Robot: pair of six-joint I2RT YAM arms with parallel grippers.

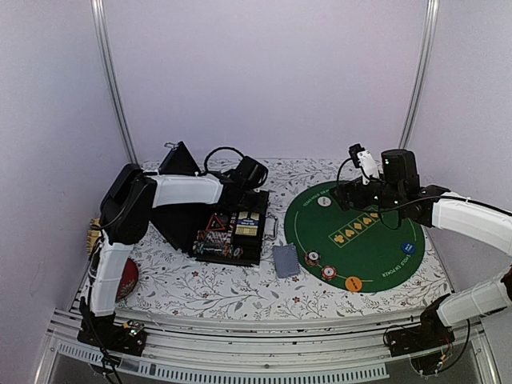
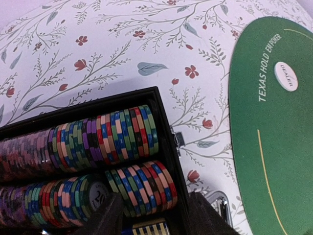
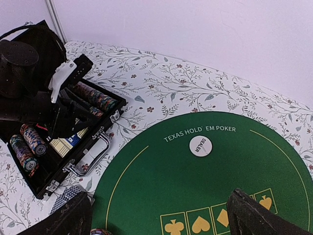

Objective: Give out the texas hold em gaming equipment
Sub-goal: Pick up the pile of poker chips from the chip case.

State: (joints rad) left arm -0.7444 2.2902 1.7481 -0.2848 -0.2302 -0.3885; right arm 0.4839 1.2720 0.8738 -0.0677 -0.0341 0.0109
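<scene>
Striped poker chips (image 2: 132, 142) fill rows in the open black case (image 2: 98, 100). My left gripper (image 2: 154, 218) hangs low over the right end of the lower row (image 2: 144, 188). Its jaws stand apart, one finger over the chips and the other at the case's wall, gripping nothing. The green mat (image 1: 360, 240) holds a white dealer disc (image 3: 201, 146), a blue disc (image 1: 408, 248), an orange disc (image 1: 353, 282) and two chips (image 1: 312, 258). A grey-blue card deck (image 1: 285, 261) lies beside the mat. My right gripper (image 3: 161, 225) hovers wide open over the mat (image 3: 146, 186), empty.
The case's lid (image 1: 180, 160) stands open behind the left arm. Boxed card decks (image 1: 248, 224) sit in the case, and its metal handle (image 3: 93, 159) points toward the mat. A red object (image 1: 126, 280) lies at the table's left edge.
</scene>
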